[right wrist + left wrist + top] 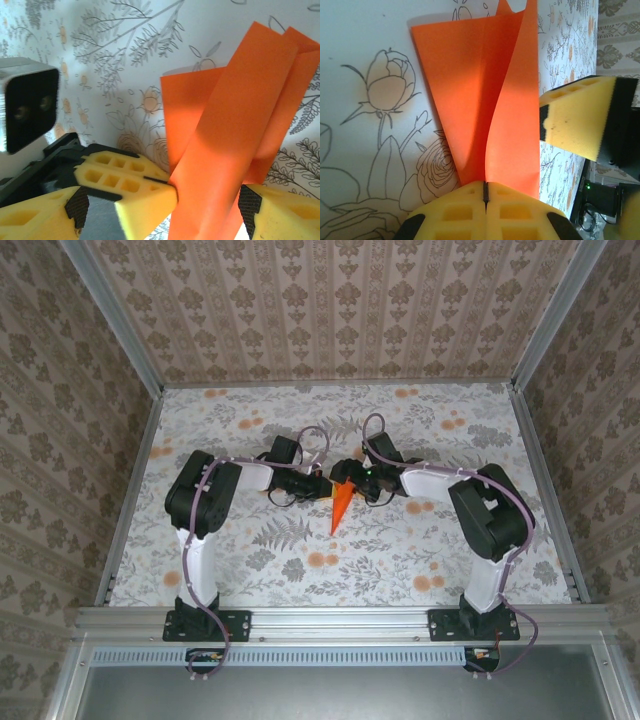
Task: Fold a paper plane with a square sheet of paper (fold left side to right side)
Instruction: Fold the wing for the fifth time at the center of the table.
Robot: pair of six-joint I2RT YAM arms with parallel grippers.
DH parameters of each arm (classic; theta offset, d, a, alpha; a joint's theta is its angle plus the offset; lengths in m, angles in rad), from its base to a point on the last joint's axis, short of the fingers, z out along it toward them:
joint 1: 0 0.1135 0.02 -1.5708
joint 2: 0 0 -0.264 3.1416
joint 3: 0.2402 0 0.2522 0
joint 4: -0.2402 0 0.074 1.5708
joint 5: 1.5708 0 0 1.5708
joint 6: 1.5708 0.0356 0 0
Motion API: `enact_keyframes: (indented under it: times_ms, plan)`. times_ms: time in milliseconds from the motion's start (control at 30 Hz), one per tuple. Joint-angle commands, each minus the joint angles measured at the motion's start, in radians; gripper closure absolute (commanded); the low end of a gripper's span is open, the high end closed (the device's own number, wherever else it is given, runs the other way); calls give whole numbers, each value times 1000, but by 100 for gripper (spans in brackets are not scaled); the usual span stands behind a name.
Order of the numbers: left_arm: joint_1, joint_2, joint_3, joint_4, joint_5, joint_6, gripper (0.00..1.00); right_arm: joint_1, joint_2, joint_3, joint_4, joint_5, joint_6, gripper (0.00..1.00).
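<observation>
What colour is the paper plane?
The paper plane is bright solid orange, clearest in the left wrist view.

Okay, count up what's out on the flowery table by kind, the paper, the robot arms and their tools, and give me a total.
Paper: 1, the orange folded paper
Robot arms: 2, the left arm and the right arm
Yellow-fingered tools: 2, the left tool shut on the orange folded paper, the right tool open
Total: 5

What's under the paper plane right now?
Beneath the paper plane, the flower-printed table cover shows around its edges. The patch directly below the paper is covered, so unseen. The left pincer is shut on the plane.
</observation>
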Motion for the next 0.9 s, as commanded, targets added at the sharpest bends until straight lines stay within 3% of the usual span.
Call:
enact_keyframes:
  times_ms: [0, 167, 433, 600, 867]
  plan:
    - [7, 72, -4, -59, -83, 42, 100, -7, -55, -18, -38, 30, -17, 18]
    - [8, 77, 1, -61, -83, 44, 100, -9, -93, -37, -48, 34, -30, 26]
    - [7, 77, 4, -65, -86, 47, 100, -10, -53, -1, -61, 19, -77, 69]
    - [7, 74, 6, -71, -89, 50, 100, -10, -14, 11, -85, 44, -88, 89]
    - [8, 75, 13, -77, -90, 53, 100, -12, 25, 42, -97, 58, -122, 93]
